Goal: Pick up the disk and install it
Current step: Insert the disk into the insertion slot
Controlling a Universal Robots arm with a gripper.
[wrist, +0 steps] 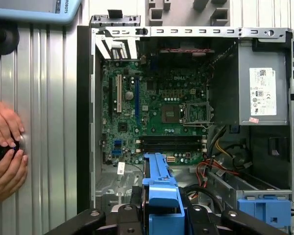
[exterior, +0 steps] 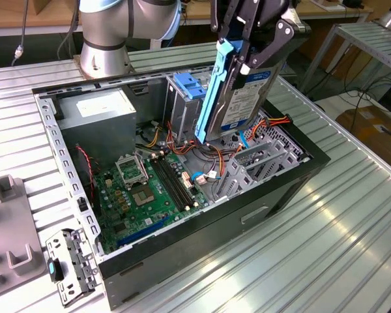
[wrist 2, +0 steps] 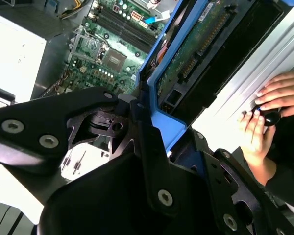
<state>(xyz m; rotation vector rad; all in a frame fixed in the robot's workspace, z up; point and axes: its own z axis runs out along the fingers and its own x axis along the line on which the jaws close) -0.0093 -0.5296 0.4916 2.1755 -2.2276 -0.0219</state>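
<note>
The disk (exterior: 246, 98) hangs on edge above the open computer case (exterior: 202, 241), its white label facing the exterior view's right and a blue carrier rail (exterior: 212, 91) along its side. My gripper (exterior: 249, 60) comes down from above and is shut on the disk's upper part. The second wrist view has the disk's green circuit-board side (wrist 2: 201, 44) and blue rail running away from my black fingers (wrist 2: 152, 142). In the first wrist view the blue rail end (wrist: 161, 191) sits over the case's drive area. The disk's lower edge hovers over the grey drive cage (exterior: 264, 153), apart from it.
Inside the case lie the motherboard (exterior: 153, 189), a grey power-supply box (exterior: 98, 111), a bare light-blue bracket (exterior: 190, 85) and loose cables (exterior: 212, 171). A person's hands (wrist: 5, 147) rest on the ribbed metal table beside the case. A detached metal bracket (exterior: 68, 264) lies on the table.
</note>
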